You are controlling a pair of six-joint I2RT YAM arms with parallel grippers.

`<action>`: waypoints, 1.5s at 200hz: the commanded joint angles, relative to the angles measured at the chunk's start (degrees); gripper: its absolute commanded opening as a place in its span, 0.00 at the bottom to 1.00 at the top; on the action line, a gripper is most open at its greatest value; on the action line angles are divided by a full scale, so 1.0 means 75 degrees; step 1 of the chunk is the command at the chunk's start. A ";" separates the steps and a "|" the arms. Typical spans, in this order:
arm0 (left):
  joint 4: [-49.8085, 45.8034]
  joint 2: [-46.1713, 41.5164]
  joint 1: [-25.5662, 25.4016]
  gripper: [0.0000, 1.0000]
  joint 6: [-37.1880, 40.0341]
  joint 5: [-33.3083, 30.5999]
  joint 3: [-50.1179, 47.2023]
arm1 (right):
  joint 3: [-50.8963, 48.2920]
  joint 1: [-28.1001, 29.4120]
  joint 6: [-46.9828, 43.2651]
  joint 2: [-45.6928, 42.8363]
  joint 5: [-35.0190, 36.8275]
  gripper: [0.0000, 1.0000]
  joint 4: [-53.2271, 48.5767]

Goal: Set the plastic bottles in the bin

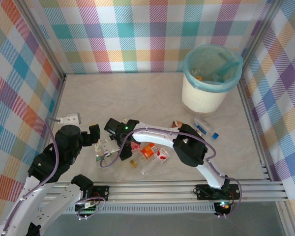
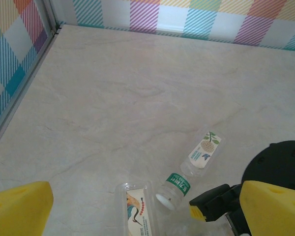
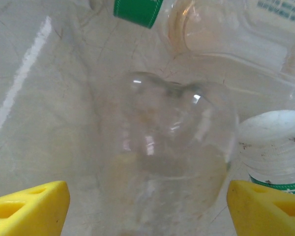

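Plastic bottles (image 1: 148,167): a loose cluster lying on the counter (image 1: 113,98) near the arm bases, well apart from the bin (image 1: 206,101).
Green-band bottle (image 2: 179,184): clear, lying down, white cap. The green neck band carries white print too small to read. The body label shows green leaves and a pale flower head.
Flat bottle (image 2: 136,211): clear, just beside the green-band bottle. White label with an orange-red bird-like figure; writing illegible.
Orange bottle (image 1: 148,150): in the middle of the cluster, beside a red-labelled bottle (image 1: 163,155).
Blue-capped bottle (image 1: 207,130): lying near the foot of the bin, apart from the cluster.
Clear bottle (image 3: 172,142): seen base-on, no label showing, between the fingers of the right pincer (image 3: 147,209). Whether they touch it cannot be told.
Right pincer: jaws wide, a yellow tip on either side of the clear bottle. A white-capped bottle (image 3: 275,152) with a green band crowds one finger.
Left pincer (image 2: 147,211): jaws spread wide, holding nothing, above the flat bottle.
Bin: cream, upright at the far right, teal liner (image 1: 206,86) over the rim; contents indistinct.
Surroundings: checked walls (image 1: 137,34); aluminium rail (image 1: 187,189) at the near edge.
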 commanded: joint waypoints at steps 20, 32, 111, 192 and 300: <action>0.0012 -0.0155 0.0063 0.98 -0.0088 -0.0112 -0.0063 | 0.0147 0.0086 -0.0004 0.0258 0.0086 0.81 -0.0096; 0.0004 -0.0234 0.0063 0.98 -0.0088 -0.0137 -0.0120 | 0.0166 0.0098 0.0007 0.0282 0.0095 0.80 -0.0096; 0.0081 -0.0384 0.0066 0.98 0.0098 -0.0196 -0.0233 | 0.0721 0.0284 0.0135 0.0774 -0.0001 0.83 -0.0174; 0.0047 -0.0241 0.0066 0.98 0.0277 -0.0225 -0.0120 | 0.1261 0.0332 0.0805 0.0812 -0.0368 0.59 -0.0619; 0.0696 0.0812 0.0063 0.97 0.0893 -0.0304 0.1716 | 0.0949 0.0291 0.1331 -0.1178 -0.0688 0.53 -0.0553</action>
